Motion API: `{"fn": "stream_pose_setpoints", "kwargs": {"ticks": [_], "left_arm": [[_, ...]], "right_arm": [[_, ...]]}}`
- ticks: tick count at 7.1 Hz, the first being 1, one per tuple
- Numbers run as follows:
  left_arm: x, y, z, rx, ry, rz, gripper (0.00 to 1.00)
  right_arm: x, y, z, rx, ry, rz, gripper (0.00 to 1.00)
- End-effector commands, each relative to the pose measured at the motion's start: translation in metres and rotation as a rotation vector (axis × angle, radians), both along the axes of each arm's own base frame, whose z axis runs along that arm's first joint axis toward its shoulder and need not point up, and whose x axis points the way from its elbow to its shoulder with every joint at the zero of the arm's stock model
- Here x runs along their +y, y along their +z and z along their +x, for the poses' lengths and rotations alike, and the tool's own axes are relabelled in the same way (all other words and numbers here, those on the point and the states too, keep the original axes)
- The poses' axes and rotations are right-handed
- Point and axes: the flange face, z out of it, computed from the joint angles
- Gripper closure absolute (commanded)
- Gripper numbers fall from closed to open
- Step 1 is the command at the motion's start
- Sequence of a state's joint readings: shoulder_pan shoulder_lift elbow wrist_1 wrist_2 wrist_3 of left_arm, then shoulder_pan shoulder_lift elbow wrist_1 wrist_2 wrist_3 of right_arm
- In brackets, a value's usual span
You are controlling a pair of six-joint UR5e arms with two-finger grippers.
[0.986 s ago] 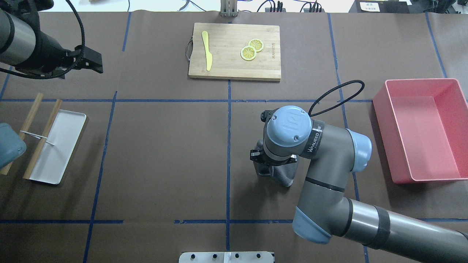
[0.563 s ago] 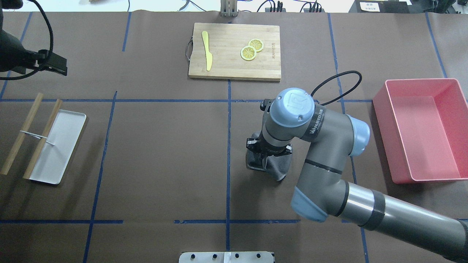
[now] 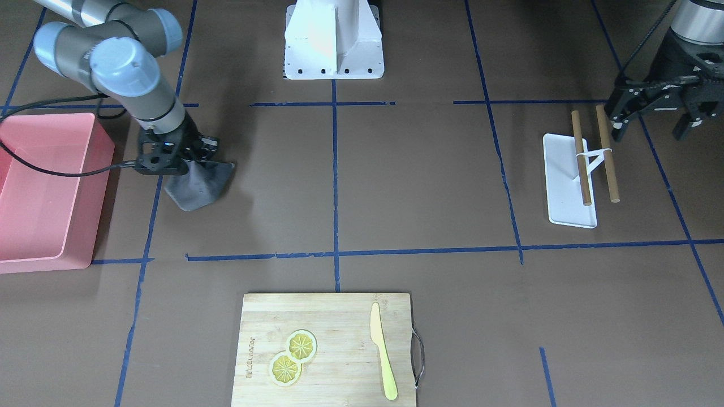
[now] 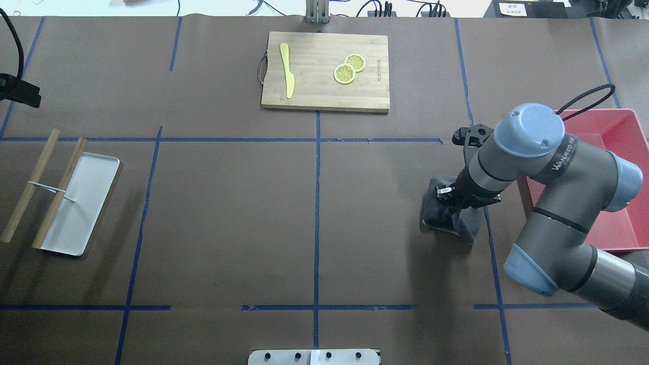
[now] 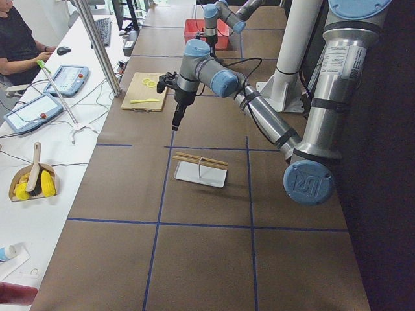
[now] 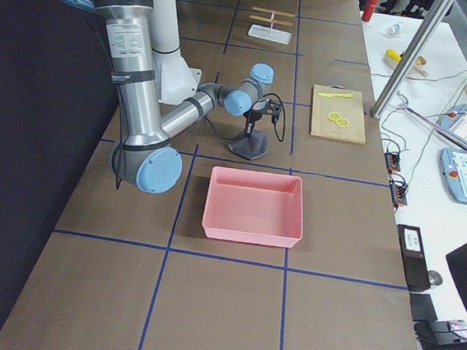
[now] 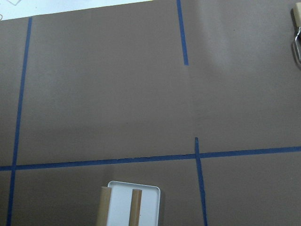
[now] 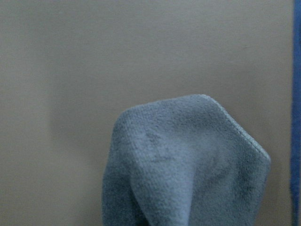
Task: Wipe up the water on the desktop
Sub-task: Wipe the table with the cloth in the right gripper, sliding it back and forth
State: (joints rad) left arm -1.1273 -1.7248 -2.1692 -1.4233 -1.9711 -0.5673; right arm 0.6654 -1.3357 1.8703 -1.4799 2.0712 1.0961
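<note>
The desktop is dark brown with blue tape lines; I see no water on it. My right gripper is shut on a grey cloth and holds it down on the desktop, just left of the pink bin. The cloth also shows in the front-facing view under the gripper, and it covers the lower middle of the right wrist view. My left gripper is open and empty, above the desktop beside the wooden rack; only its tip shows at the overhead view's left edge.
A pink bin stands at the right, partly under my right arm. A bamboo cutting board with a yellow knife and lemon slices lies at the far middle. A white tray with two wooden sticks lies at the left.
My right gripper has dragged the cloth to the right, from near the centre line to beside the pink bin. My left arm has drawn back left, almost out of the overhead view.
</note>
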Motion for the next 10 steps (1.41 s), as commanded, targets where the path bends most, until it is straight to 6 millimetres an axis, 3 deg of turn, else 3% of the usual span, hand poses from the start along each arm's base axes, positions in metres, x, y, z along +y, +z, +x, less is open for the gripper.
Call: {"fn": "stream_pose_setpoints", "kwargs": {"ticks": [1, 2, 4, 5, 6, 7, 8, 10], "left_arm": [[0.001, 0.008, -0.007, -0.014, 0.005, -0.003, 0.00], [0.000, 0.009, -0.011, -0.015, -0.002, -0.003, 0.00], [-0.003, 0.012, -0.023, -0.033, 0.010, 0.017, 0.00], [-0.004, 0.012, -0.024, -0.034, 0.008, 0.017, 0.00], [-0.003, 0.012, -0.024, -0.032, 0.009, 0.017, 0.00], [0.004, 0.026, -0.028, -0.039, 0.008, -0.005, 0.00], [0.004, 0.027, -0.028, -0.043, 0.019, 0.001, 0.00], [0.004, 0.029, -0.030, -0.045, 0.016, -0.002, 0.00]], "right_arm": [[-0.001, -0.016, -0.008, -0.011, -0.004, 0.010, 1.00], [0.005, -0.060, -0.051, -0.045, 0.022, -0.035, 1.00], [-0.002, -0.125, -0.124, -0.078, 0.060, -0.100, 1.00], [-0.010, -0.153, -0.153, -0.088, 0.077, -0.124, 1.00], [-0.014, -0.175, -0.170, -0.096, 0.095, -0.144, 1.00], [-0.017, -0.176, -0.176, -0.091, 0.097, -0.151, 1.00], [-0.015, -0.146, -0.156, -0.073, 0.106, -0.158, 1.00], [-0.005, -0.088, -0.066, -0.067, 0.072, -0.084, 1.00]]}}
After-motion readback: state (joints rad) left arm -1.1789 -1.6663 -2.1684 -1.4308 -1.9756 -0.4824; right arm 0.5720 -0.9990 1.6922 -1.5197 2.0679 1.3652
